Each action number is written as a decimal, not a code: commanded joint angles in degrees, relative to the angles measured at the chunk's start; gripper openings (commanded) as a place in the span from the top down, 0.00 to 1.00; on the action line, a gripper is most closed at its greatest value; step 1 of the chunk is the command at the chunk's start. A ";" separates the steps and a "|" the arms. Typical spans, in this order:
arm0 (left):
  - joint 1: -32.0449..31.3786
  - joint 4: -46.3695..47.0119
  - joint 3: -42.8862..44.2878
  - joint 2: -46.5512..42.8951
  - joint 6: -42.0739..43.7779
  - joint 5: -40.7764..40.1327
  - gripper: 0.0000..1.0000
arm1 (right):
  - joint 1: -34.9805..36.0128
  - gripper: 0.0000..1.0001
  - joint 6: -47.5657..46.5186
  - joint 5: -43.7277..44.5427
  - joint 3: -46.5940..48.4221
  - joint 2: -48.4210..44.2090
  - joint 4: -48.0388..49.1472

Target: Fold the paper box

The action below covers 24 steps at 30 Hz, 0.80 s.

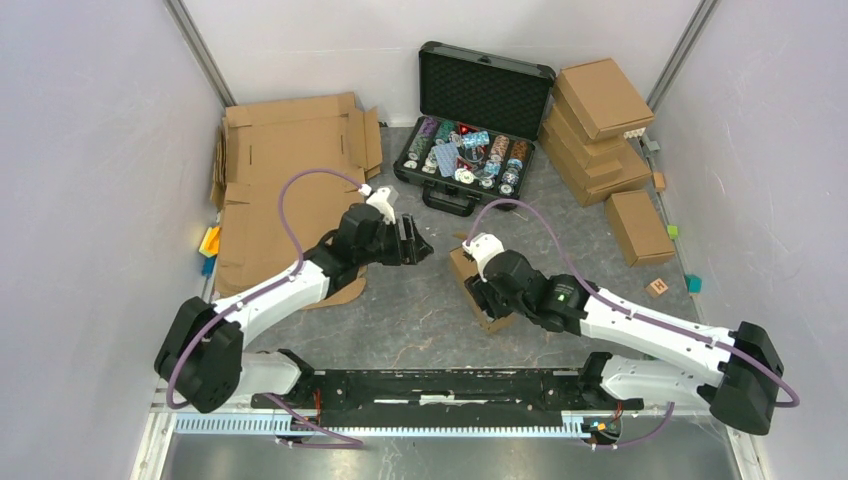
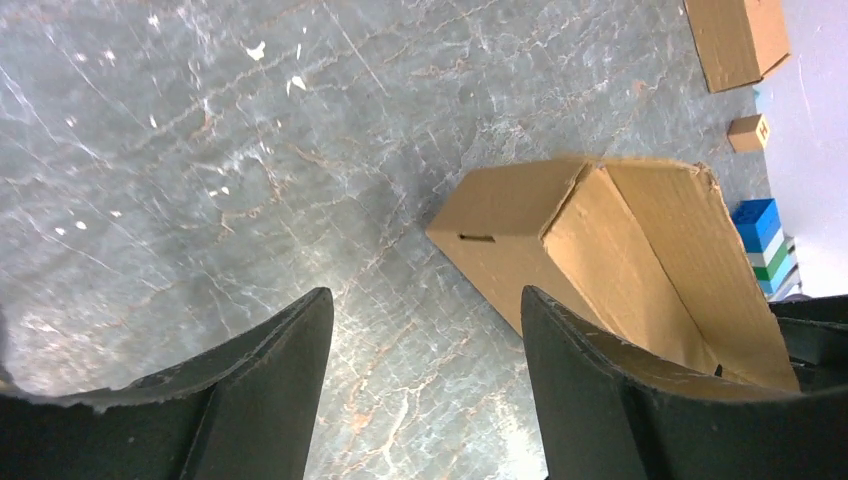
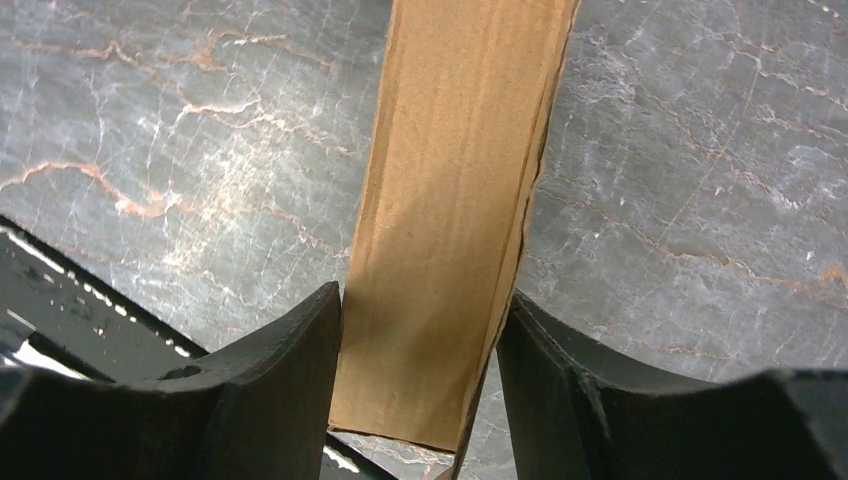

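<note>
The paper box [image 1: 464,266] is a small brown corrugated mailer lying on the grey marble table, mostly hidden under my right wrist in the top view. My right gripper [image 1: 486,292] straddles it. In the right wrist view a narrow wall of the paper box [image 3: 455,180] runs up between the fingers, and the right gripper [image 3: 420,296] is still part open around it. My left gripper [image 1: 421,243] hovers just left of the box. In the left wrist view the left gripper [image 2: 425,298] is open over bare table, with the folded-up paper box [image 2: 620,250] off to its right.
An open black case [image 1: 470,140] of poker chips stands at the back centre. Folded brown boxes [image 1: 600,120] are stacked at the back right, with one more [image 1: 638,226] nearer. Large flat cardboard sheets [image 1: 290,170] lie at the left. Small cubes [image 1: 657,287] sit at the right.
</note>
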 commanded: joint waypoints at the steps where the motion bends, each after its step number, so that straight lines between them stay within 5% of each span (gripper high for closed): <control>1: 0.94 2.67 1.46 -2.31 11.46 5.36 0.24 | -0.21 0.39 -5.61 -6.43 -2.17 -3.11 1.62; 6: 0.89 12.58 -1.65 -3.85 17.78 16.53 0.23 | -0.22 0.39 -9.36 -12.43 -4.09 -5.01 2.62; 12: 0.85 17.42 -3.23 -4.24 20.96 19.39 0.24 | -0.25 0.39 -12.28 -17.50 -3.57 -4.09 2.16; 24: 0.70 17.42 -2.70 0.10 20.16 27.21 0.35 | -0.21 0.42 -12.60 -15.05 -2.59 -1.46 2.33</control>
